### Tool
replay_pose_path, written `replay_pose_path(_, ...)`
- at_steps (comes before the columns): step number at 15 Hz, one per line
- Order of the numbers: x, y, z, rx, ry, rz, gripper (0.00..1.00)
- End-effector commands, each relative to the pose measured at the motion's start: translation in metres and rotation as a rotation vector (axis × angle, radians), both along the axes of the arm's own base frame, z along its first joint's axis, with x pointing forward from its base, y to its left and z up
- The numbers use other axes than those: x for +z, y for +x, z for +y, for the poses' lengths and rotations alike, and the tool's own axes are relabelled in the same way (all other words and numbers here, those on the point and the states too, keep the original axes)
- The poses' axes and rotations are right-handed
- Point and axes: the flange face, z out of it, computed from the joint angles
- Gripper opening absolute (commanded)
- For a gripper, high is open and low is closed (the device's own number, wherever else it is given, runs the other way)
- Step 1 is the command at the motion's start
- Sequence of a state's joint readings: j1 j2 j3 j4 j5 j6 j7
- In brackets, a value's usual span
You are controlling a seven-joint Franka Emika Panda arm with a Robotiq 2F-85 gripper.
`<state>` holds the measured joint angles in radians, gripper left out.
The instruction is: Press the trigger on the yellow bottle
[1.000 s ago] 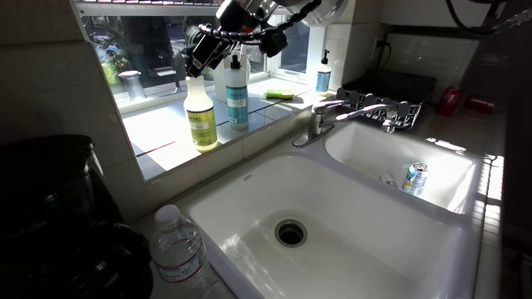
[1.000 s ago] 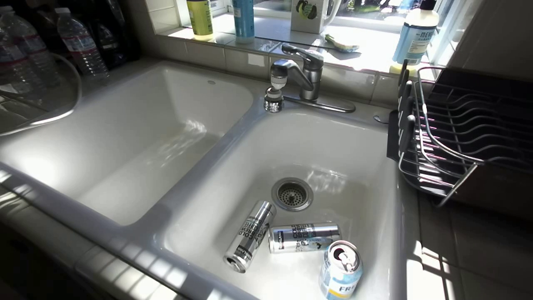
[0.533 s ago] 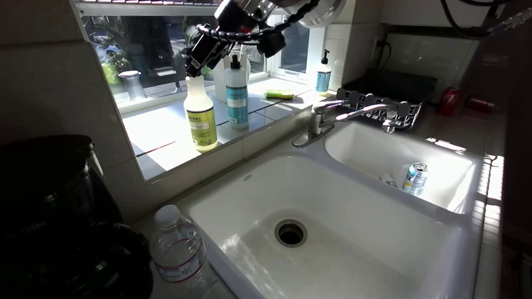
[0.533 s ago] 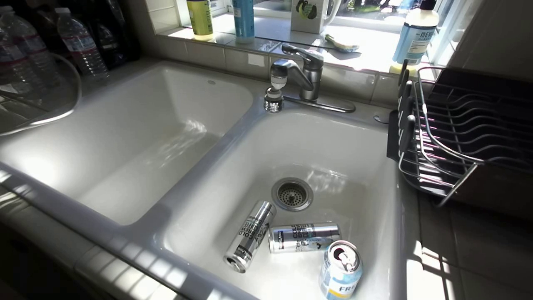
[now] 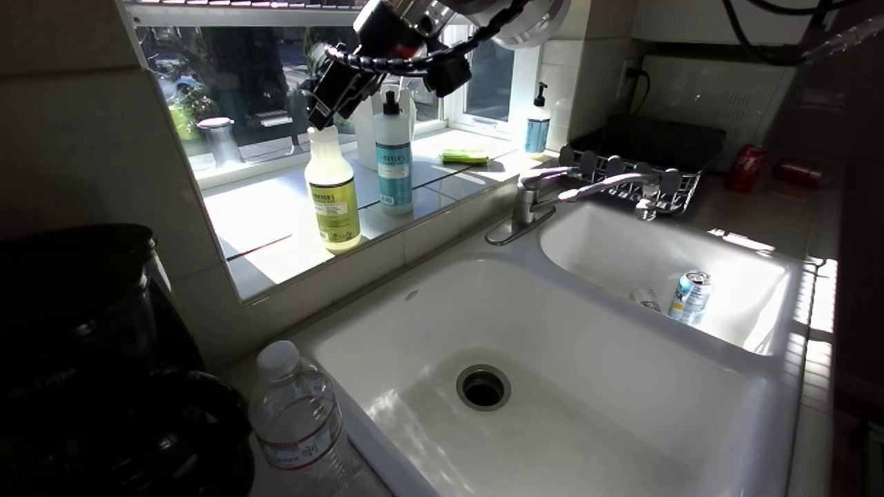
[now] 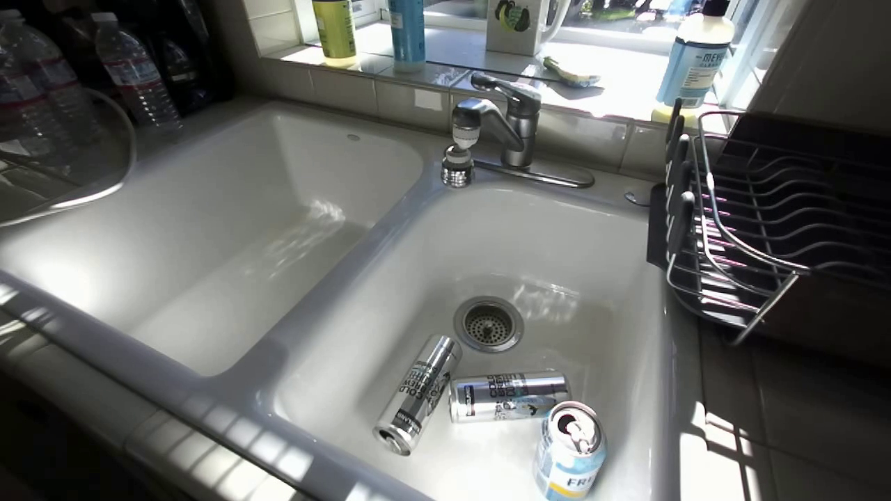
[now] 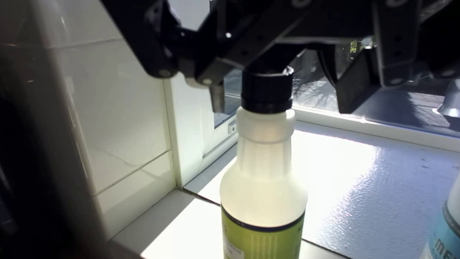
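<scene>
The yellow bottle stands upright on the windowsill. Only its lower part shows in an exterior view. In the wrist view the bottle is in the middle, with a black collar on its neck. The trigger is a dark curved lever hanging right of the collar; the gripper hides much of the spray head. My gripper is open around the spray head, one finger left of the collar with a gap, the other beside the lever. I cannot tell whether that finger touches it. The gripper is above the bottle in an exterior view.
A teal bottle stands close beside the yellow one. A white mug, a sponge and a blue soap bottle are farther along the sill. The tiled wall is left in the wrist view. A faucet and sink lie below.
In an exterior view my arm and gripper have moved slightly down and left. The yellow bottle has shifted left very slightly, still upright. The rest looks unchanged.
</scene>
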<state>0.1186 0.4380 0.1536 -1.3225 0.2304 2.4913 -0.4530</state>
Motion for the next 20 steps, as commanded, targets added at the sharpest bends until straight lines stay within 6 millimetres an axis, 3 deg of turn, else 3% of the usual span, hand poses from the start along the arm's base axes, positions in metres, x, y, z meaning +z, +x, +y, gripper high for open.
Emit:
replay_pose_path(1, -0.001, 0.005, 0.004, -0.005, 0.018, -0.016, 1.0)
replay_pose_path(20, -0.01, 0.014, 0.009, -0.003, 0.045, -0.061, 0.97)
